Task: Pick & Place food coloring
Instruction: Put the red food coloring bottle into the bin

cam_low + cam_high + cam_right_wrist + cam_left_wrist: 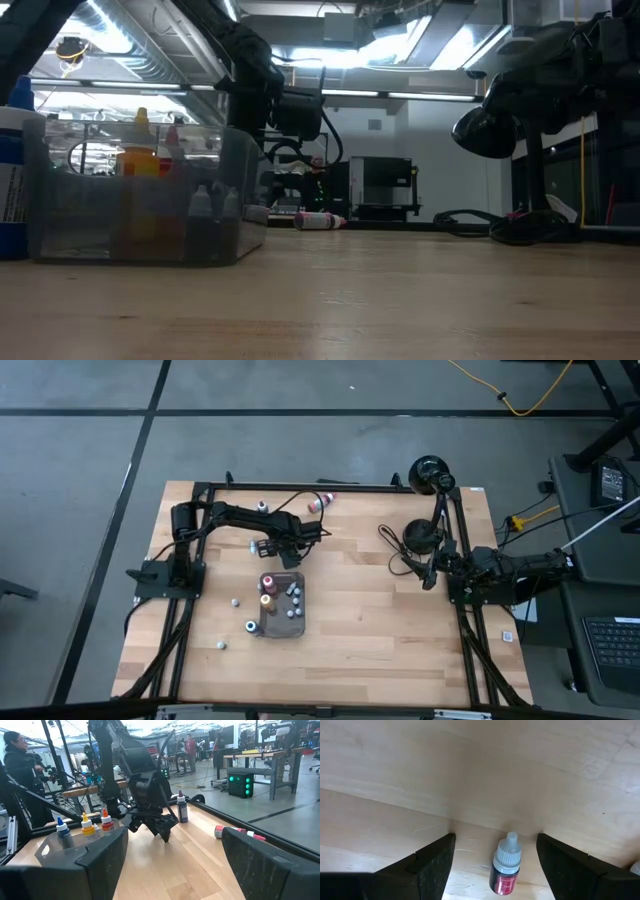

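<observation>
Your left gripper (pixel 495 865) points down at the table, fingers spread wide either side of a small red food coloring bottle (pixel 505 872) lying flat, untouched. Your right gripper (pixel 430 572) waits open at the table's right edge.

High view: straight down from above, far off, taking in the whole table (pixel 380 630) and both arms.
Low view: at tabletop level, close behind the tray (pixel 140 205), facing the room.
Left wrist view: close above the wood, over a red bottle (pixel 505 870).
Right wrist view: looks across the table; shares the tray with high and low views.
</observation>
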Tool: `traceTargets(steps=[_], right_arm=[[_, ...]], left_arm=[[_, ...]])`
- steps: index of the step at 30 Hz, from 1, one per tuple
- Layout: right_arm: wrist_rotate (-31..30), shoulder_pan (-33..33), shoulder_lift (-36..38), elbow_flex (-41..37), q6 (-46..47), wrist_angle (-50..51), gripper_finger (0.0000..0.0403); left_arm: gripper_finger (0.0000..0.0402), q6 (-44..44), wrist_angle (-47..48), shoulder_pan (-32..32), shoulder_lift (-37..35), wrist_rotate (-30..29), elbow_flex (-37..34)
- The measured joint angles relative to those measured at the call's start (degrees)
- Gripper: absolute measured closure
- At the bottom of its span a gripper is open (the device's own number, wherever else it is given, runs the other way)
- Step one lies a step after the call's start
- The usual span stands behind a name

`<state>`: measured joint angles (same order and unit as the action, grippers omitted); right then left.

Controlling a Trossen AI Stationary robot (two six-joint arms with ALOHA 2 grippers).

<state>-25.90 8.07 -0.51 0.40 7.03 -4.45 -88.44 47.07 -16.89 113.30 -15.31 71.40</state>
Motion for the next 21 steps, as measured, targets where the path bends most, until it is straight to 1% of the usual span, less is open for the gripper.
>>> traceTargets(steps=[7, 21], right_arm=[[-0.01, -0.01, 0.02, -0.02, 0.00, 0.00, 0.0080], [0.00, 0.00, 0.01, -0.01, 0.00, 0.00, 0.0080]], left_arm=[[0.0123, -1.78, -0.62, -1.10, 0.00, 0.50, -0.04], [0.0127, -2.82, -1.47, -1.31, 0.02, -0.22, -0.09]])
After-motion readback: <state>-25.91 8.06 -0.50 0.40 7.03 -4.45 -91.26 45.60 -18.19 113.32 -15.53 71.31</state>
